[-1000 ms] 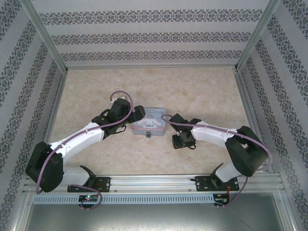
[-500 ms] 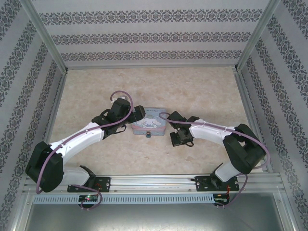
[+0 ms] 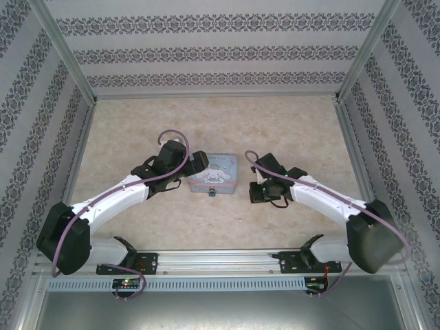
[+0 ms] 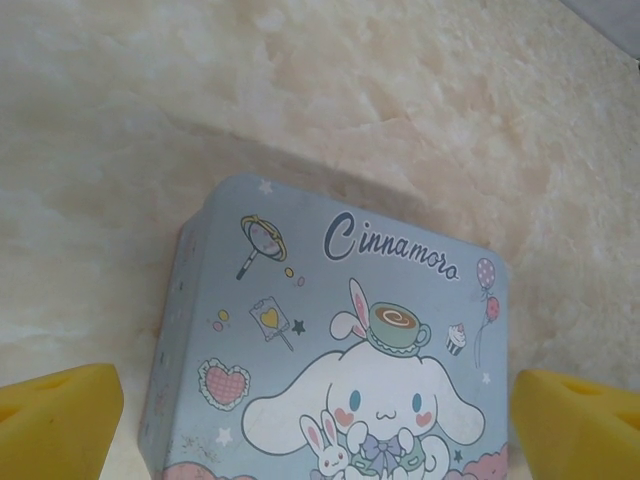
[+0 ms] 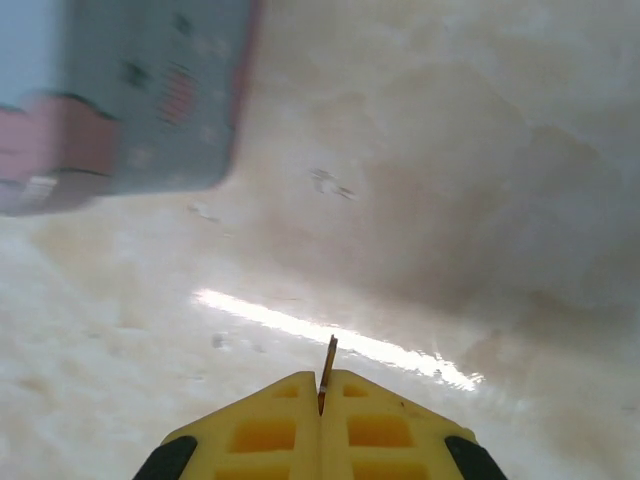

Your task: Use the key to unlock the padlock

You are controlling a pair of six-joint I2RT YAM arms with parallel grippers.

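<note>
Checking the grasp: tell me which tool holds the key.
The right tool, pads shut on the thin key; the left tool is wide open, facing the Cinnamoroll tin.

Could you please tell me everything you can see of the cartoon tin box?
The tin box is a pastel blue, rounded-corner rectangle that looks like painted metal. It is closed and printed with a white puppy, hearts and "Cinnamoro". It lies flat on the beige table between the arms. A dark padlock sits at its near edge. The open left gripper hovers above it, not touching.
</note>
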